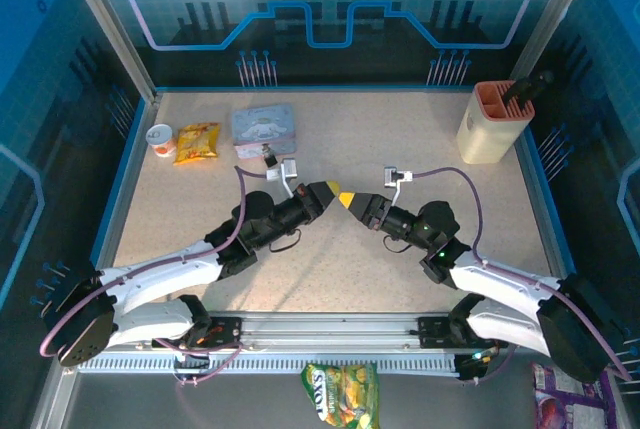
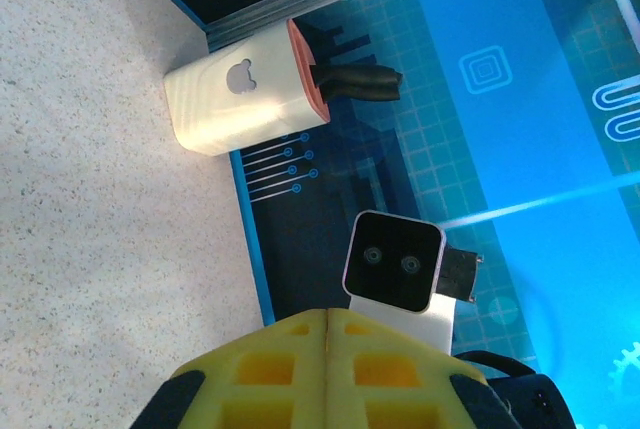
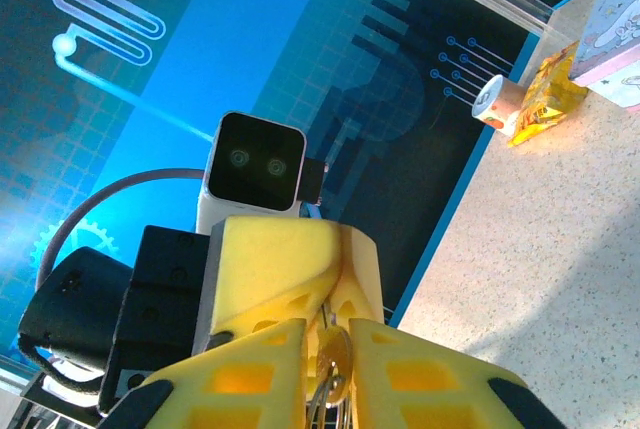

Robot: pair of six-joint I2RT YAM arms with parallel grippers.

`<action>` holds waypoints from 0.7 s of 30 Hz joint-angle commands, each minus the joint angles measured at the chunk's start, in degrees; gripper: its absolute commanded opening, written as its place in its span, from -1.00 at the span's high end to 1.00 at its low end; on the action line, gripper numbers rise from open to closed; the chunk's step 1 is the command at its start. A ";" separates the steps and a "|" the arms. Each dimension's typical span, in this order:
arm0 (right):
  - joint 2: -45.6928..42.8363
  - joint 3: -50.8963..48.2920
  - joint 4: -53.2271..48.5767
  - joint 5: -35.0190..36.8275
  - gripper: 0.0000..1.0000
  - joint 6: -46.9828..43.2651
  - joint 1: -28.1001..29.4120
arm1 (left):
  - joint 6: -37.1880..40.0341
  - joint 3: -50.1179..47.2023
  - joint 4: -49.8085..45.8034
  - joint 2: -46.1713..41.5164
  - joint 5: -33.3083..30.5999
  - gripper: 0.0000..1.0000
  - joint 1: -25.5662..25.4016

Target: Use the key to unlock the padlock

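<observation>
Key (image 3: pixel 333 354), or what looks like it, sits between your right gripper (image 3: pixel 328 334) fingers: a small brassy-tinted metal piece with a thin wire ring (image 3: pixel 322 396) hanging under it. The right wrist view is tight and yellow-lit, so I can't be sure that it is the key and not some other part. Your right fingers are part open around it.

Your left gripper (image 2: pixel 328 329) is clenched, its two yellow fingers pressed flat together with only a seam between them. I can't tell whether anything is caught in there.

From above, both arms reach in over the middle of the table (image 1: pixel 400 279), and the two yellow tips meet nose to nose, touching or just about. In the right wrist view the left tip sits right above the piece.

Behind them, a grey-blue tin (image 1: pixel 263 127) lies at the far side, with a yellow snack bag (image 1: pixel 197 141) and a small can (image 1: pixel 160 139) to its left. A cream holder (image 1: pixel 492 121) stands in the far right corner.
</observation>
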 commanded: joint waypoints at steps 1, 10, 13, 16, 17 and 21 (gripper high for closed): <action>-1.27 0.75 0.15 -0.38 0.64 0.01 -0.58 | 2.13 0.60 0.58 -1.07 -1.69 1.00 0.67; -0.46 1.44 1.27 -0.83 0.69 0.53 -0.05 | 1.61 0.15 2.61 0.29 -1.21 1.00 0.87; -0.74 1.33 1.01 -0.23 0.70 0.61 -0.05 | 1.37 0.06 2.69 0.44 -0.96 1.00 0.91; -0.76 1.48 1.27 -0.43 0.70 0.71 -0.05 | 0.87 -0.02 3.36 0.95 -0.72 1.00 0.83; -0.74 1.67 1.38 -0.49 0.70 0.70 -0.04 | 0.66 -0.11 4.07 1.37 -0.47 1.00 0.79; -0.66 1.94 1.70 -0.28 0.71 0.88 -0.07 | -0.54 -0.29 5.65 3.01 0.34 1.00 0.74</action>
